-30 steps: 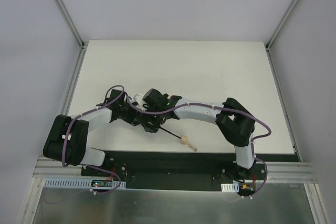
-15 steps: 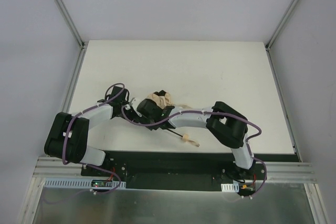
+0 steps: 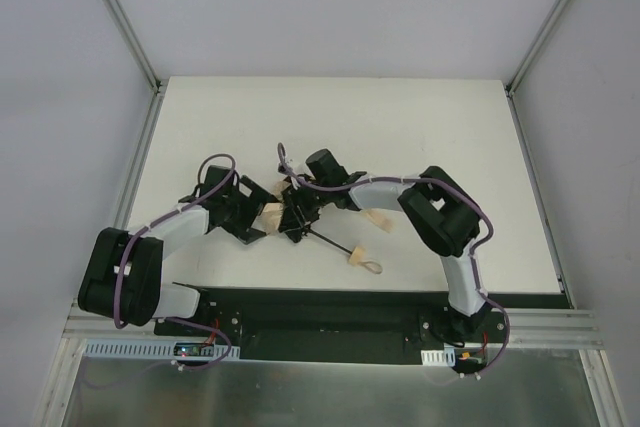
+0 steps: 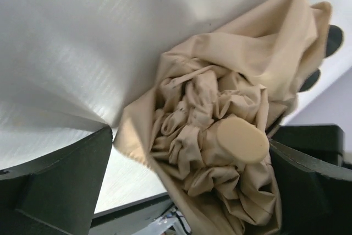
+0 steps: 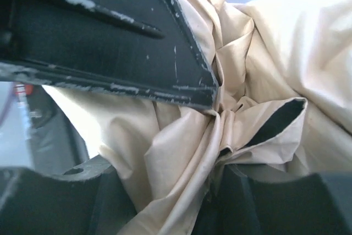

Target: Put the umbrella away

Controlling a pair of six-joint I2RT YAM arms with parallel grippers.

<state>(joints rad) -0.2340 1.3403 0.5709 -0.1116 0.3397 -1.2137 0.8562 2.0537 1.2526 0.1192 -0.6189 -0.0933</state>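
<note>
My left arm lies low over the table (image 3: pixel 400 127), running from its base at the near left corner out toward the middle, with its wrist turned inward. My right arm climbs from its base at the near right, bends sharply at the elbow and stretches left across the table. My two tools meet nose to nose near the centre.

The umbrella (image 3: pixel 272 215) lies between them. Its crumpled beige canopy is gathered where they meet, and its thin dark shaft (image 3: pixel 328 242) slants toward the near edge, ending in the pale knob handle (image 3: pixel 356 259) on the table.

My left tool (image 4: pixel 190 152) is fully open around the bunched canopy, one dark finger (image 4: pixel 60 185) on each side of the bundle, not yet gripping it. A pale rounded cap (image 4: pixel 239 138) pokes out of the folds.

My right tool (image 5: pixel 215 136) is narrowed onto a pinch of the fabric, and the creases converge at the upper finger's (image 5: pixel 110 42) tip.

From above, both tools cover most of the canopy. A small beige piece (image 3: pixel 375 219) shows below my right forearm, but I cannot tell what it is.
</note>
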